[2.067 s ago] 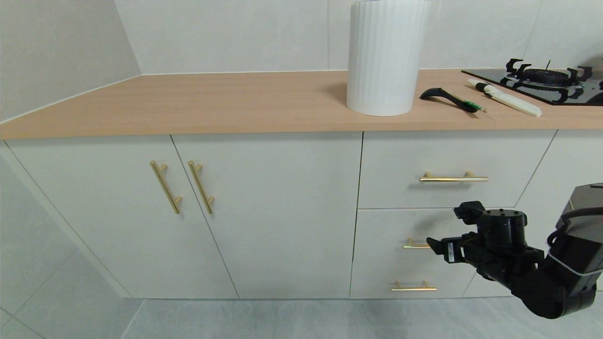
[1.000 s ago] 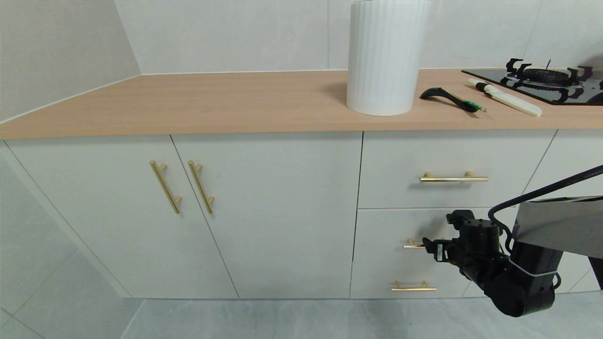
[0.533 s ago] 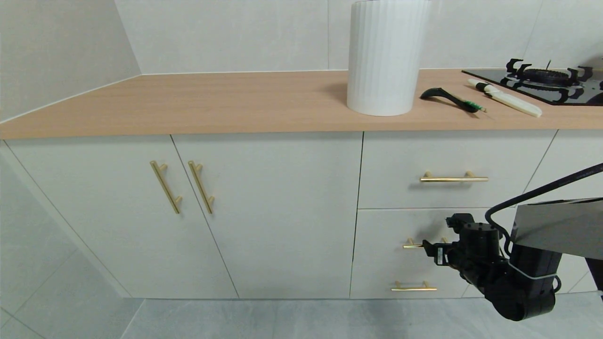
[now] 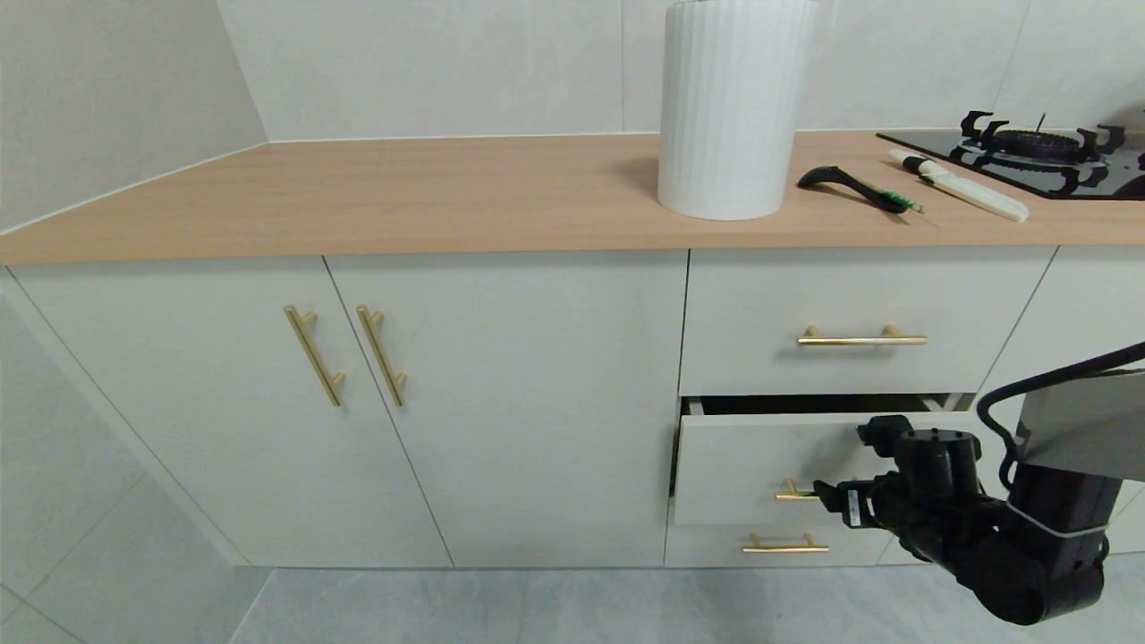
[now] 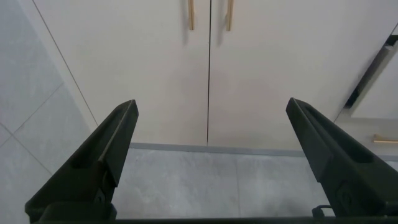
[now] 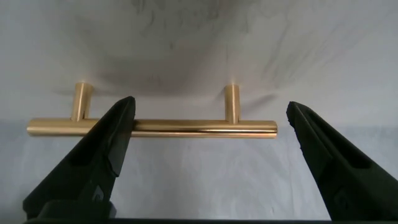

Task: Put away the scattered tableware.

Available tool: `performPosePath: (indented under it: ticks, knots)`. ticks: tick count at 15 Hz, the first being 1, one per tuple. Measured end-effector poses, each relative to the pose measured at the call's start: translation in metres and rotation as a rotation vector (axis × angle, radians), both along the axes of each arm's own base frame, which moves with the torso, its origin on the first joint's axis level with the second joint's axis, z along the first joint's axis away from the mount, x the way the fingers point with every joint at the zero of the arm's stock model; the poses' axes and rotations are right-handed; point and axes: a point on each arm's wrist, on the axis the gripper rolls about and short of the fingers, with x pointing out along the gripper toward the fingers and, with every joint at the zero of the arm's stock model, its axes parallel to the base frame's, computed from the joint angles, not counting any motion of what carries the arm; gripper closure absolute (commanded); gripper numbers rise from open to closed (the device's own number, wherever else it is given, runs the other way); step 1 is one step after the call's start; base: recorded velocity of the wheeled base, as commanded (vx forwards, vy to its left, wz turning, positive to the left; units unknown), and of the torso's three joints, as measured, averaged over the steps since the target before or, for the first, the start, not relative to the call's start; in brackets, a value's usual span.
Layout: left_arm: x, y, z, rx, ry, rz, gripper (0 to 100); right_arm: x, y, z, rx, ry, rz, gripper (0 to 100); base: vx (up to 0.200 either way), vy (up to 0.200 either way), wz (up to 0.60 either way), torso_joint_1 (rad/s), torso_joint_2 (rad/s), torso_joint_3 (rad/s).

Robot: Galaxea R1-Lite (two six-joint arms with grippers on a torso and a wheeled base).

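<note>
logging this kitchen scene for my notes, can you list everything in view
worktop: one, wood, above the doors
canister: one, white, on the worktop
spoon: one, black with green end, right of the canister
knife: one, white, between spoon and hob
hob: one, black, worktop's far right
doors: two, pale grey, under the worktop
drawers: three, pale grey, right of the doors; middle one partly out
handles: five, gold, on doors and drawers
left hand: one, black, open, low before the doors
right hand: one, black, open, at the middle drawer's handle
</note>
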Motion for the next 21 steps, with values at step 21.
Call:
performPosePath:
  ticks: [21]
  knots:
    - [0.000, 0.000, 0.000, 0.000, 0.000, 0.000, 0, -0.012, 0.028, 0.088, 0.057, -0.244, 0.023, 0, 0.000, 0.000, 0.00, 0.000, 0.00, 0.000]
